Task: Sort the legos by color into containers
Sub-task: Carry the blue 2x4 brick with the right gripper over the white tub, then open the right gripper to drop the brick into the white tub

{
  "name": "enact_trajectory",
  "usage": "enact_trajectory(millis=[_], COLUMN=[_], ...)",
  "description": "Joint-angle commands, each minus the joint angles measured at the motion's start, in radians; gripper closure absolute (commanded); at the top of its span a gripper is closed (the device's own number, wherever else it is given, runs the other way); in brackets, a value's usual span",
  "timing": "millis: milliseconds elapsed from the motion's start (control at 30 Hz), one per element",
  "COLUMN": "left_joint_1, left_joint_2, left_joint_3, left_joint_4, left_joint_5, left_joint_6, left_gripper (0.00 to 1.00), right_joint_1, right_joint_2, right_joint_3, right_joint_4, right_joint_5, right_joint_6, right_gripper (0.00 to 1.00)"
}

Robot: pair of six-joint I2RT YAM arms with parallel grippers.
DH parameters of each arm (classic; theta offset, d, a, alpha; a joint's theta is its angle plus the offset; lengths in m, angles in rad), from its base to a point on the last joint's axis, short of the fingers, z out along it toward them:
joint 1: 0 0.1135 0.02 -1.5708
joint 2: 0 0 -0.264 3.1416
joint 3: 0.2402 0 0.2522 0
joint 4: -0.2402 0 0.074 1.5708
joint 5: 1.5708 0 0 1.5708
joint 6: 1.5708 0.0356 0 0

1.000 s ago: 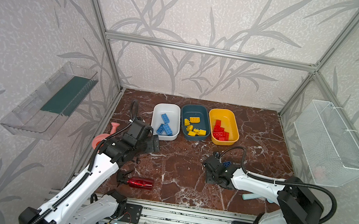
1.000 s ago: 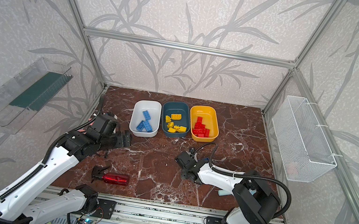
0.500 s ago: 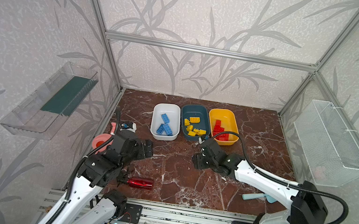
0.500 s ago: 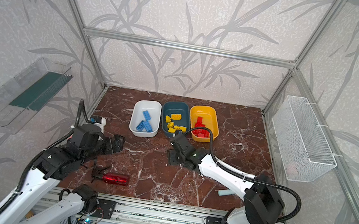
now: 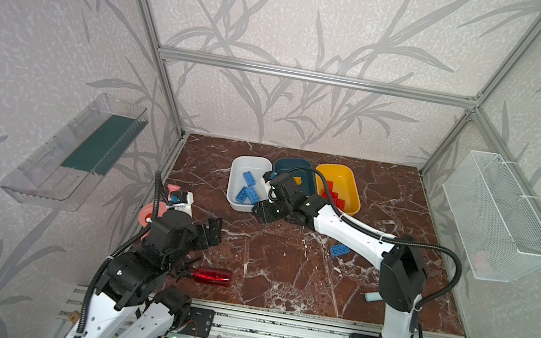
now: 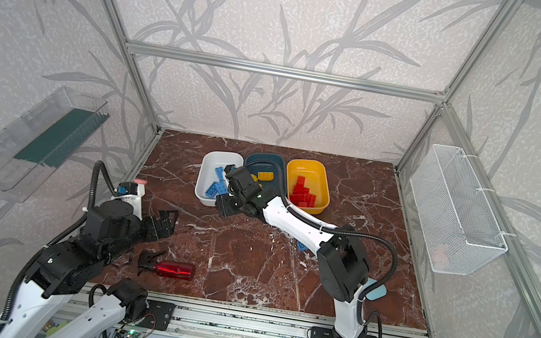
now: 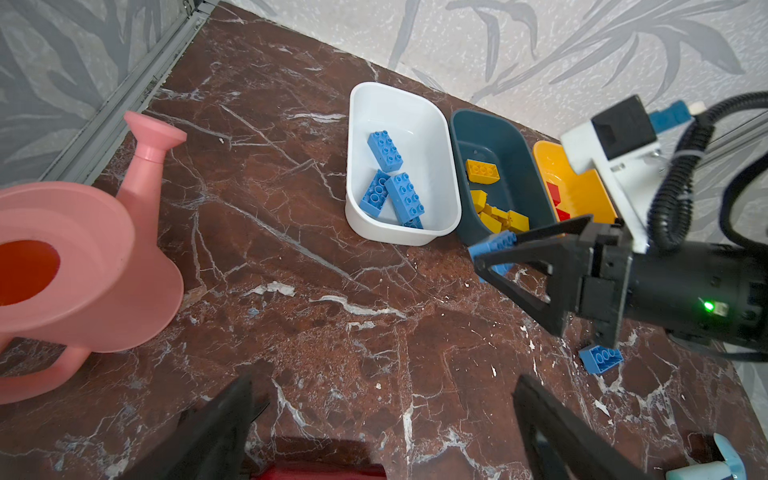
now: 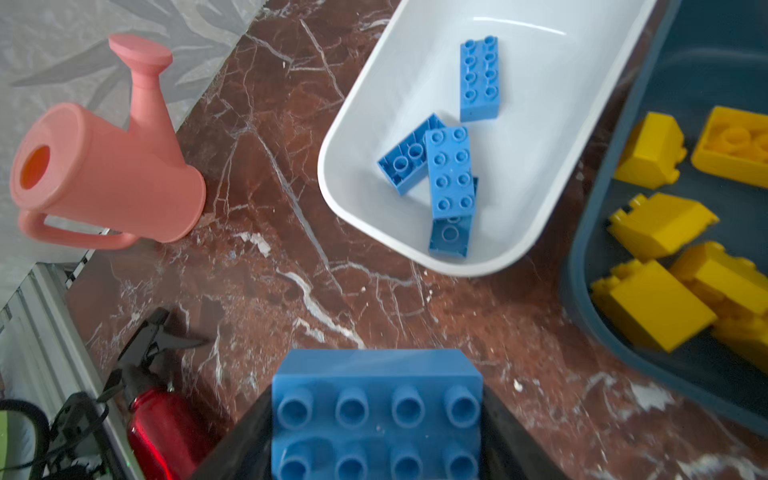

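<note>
R gripper (image 7: pixel 496 253) w/ lego (image 8: pixel 376 411) by tub (image 8: pixel 469 269) rim

We see a polished surface (image 7: pixel 291 257) that looks like red-brown stone with white veins and has a light sheen. The white tub (image 8: pixel 540 137) is smooth, glossy plastic with a bright highlight. The teal tub (image 8: pixel 573 257) and yellow tub (image 6: pixel 315 170) look like the same smooth plastic. The blue brick (image 8: pixel 376 411) is hard, satin plastic. The pink watering can (image 8: pixel 124 178) looks like matt plastic. The red spray bottle (image 5: pixel 212 276) gleams, but we cannot tell its material. The basket (image 6: pixel 454 215) is white wire mesh, the wall tray (image 5: pixel 49 173) is clear plastic, and the frame (image 5: pixel 314 77) is bare metal.
</note>
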Motion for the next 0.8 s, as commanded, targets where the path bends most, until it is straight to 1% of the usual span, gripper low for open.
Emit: enact_trajectory(millis=[0,167,400,533,767], left_joint_1=[-0.003,-0.003,-0.003,-0.003,-0.003], left_joint_2=[-0.004,0.009,0.019,0.018,0.044], left_joint_3=[-0.006,-0.01,-0.01,-0.011,-0.014], left_joint_4=[-0.004,0.004,0.009,0.009,0.019], left_joint_5=[-0.019,0.008,0.022,0.024,0.053], left_joint_6=[0.021,0.028,0.036,0.036,0.04], left_gripper=[0.03,0.02,0.02,0.02,0.03], right_joint_1=[-0.009,-0.026,-0.039,-0.04,-0.05], right_joint_2=[0.088,0.237,0.387,0.412,0.385], right_joint_3=[0.121,0.313,0.543,0.597,0.602], right_joint_4=[-0.064,-0.139,-0.247,-0.272,-0.258], right_joint_5=[-0.042,-0.039,-0.029,-0.025,-0.034], right_joint_6=[-0.023,-0.032,-0.02,-0.021,-0.02], right_gripper=[0.43,0.43,0.36,0.3,0.16])
